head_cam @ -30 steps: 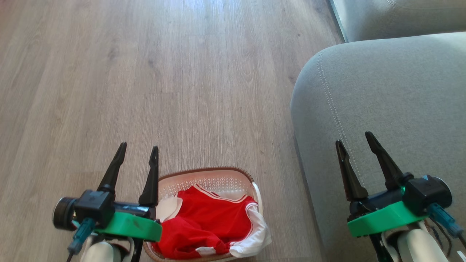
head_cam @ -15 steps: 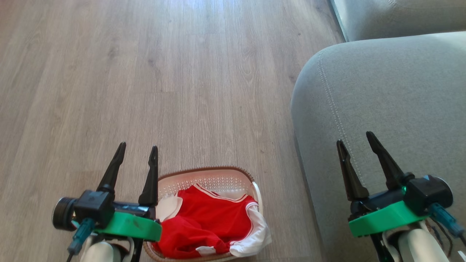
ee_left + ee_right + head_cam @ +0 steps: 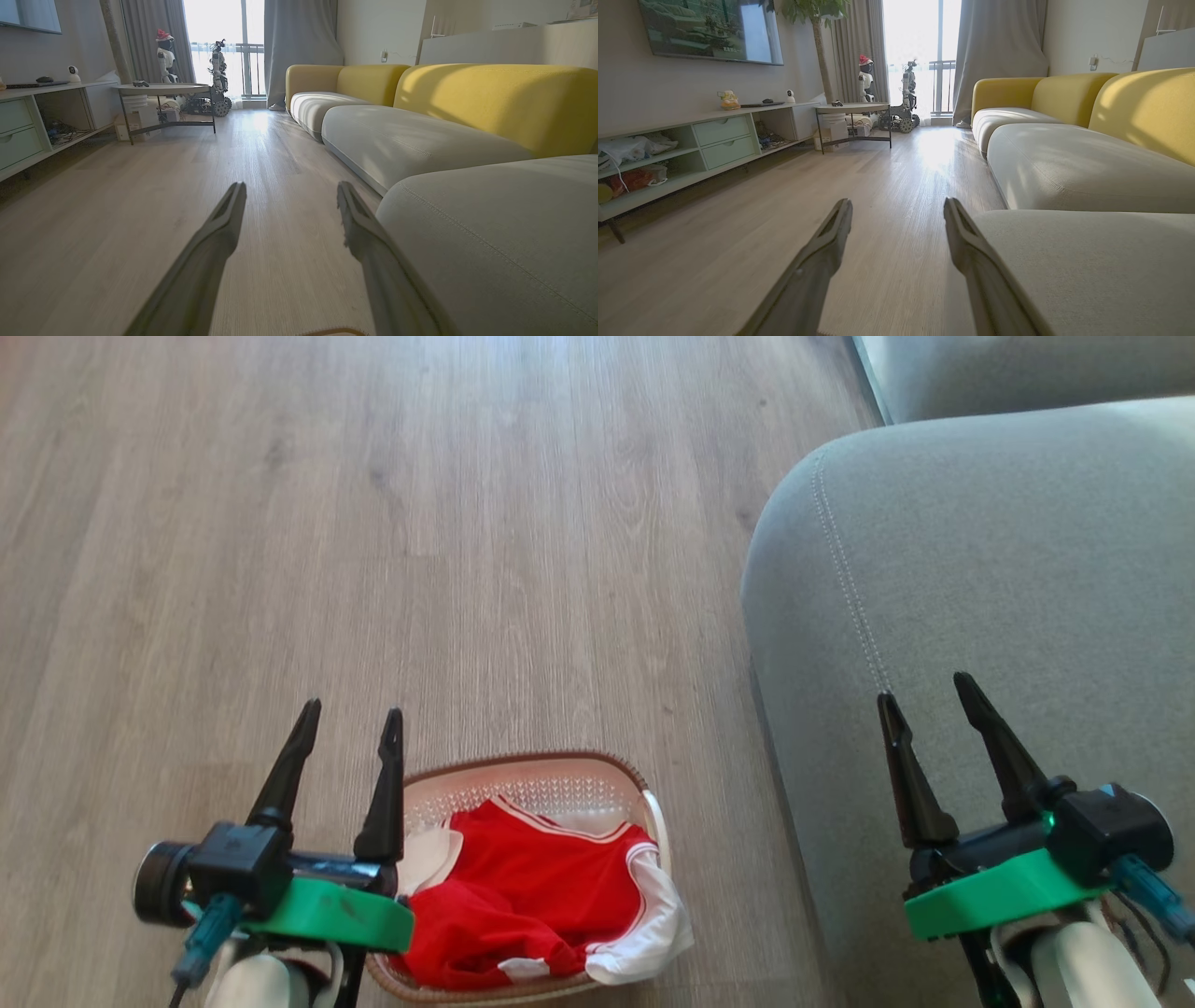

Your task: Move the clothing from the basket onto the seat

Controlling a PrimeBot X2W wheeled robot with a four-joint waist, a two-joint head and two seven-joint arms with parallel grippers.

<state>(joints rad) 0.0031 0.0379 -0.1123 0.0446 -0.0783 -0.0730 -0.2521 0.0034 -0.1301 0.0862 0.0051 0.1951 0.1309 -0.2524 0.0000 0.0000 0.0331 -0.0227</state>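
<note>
On the floor, near: basket (image 3: 523,761) is sitting just left of the seat's rounded corner.
Clothing (image 3: 523,896): lying heaped inside the basket, red with white trim, one white sleeve drooping over the right rim.
Seat (image 3: 980,569): stretching along the right side; no garment is lying on the part I can see.
Left gripper (image 3: 353,709): hovering above the basket's left edge, fingers spread wide, holding nothing, pointing away across the floor (image 3: 373,523).
Right gripper (image 3: 922,688): hovering over the seat's near end, fingers likewise spread, holding nothing.
Step in hand: to my eye the job is only beginning; both arms are readying for a first reach, and nothing is being gripped.
Next move: I am guessing the left gripper is needing to tip down into the basket, pinch a thick fold of red cloth, lift it above the rim, then carry it right onto the seat.
</note>
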